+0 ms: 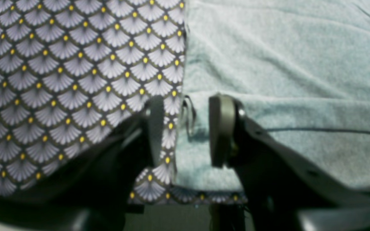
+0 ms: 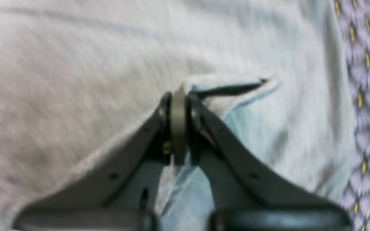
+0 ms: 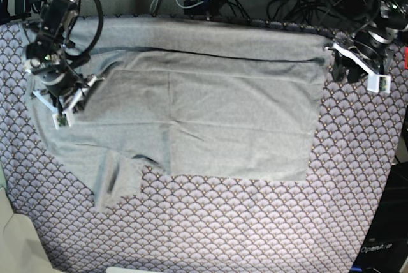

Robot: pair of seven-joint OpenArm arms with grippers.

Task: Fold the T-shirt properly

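One T-shirt point(image 3: 210, 113), light grey, thin and soft, lies spread over the middle of the table cloth point(image 3: 255, 222) in the base view. Its far edge runs along the 12 o'clock side with a dark seam line just inside it. One flap hangs out of the outline at 7 o'clock. Creases mark a doubled panel over the centre.

One right gripper point(image 2: 179, 128), at 9 o'clock in the base view: jaws pressed together, with a raised ridge of the T-shirt pinched between them, as its wrist view shows. The picture is blurred, so whether one layer or two are caught cannot be told.

One left gripper point(image 1: 185, 128), at 2 o'clock in the base view: jaws partly apart and holding nothing. In its wrist view they straddle the T-shirt's side edge, one finger over the cloth pattern, the other over the grey fabric.

Step in hand, as judged: pulling and laying the pinched part of the T-shirt with the right gripper alone. To do it well, the right gripper likely needs to keep its pinch on the ridge while the left stays still. The right arm should then lay its fabric straight and let go, so no slack bunches and the far edge stays straight.

One table cloth, purple with fan scallops and yellow dots, underlies everything.
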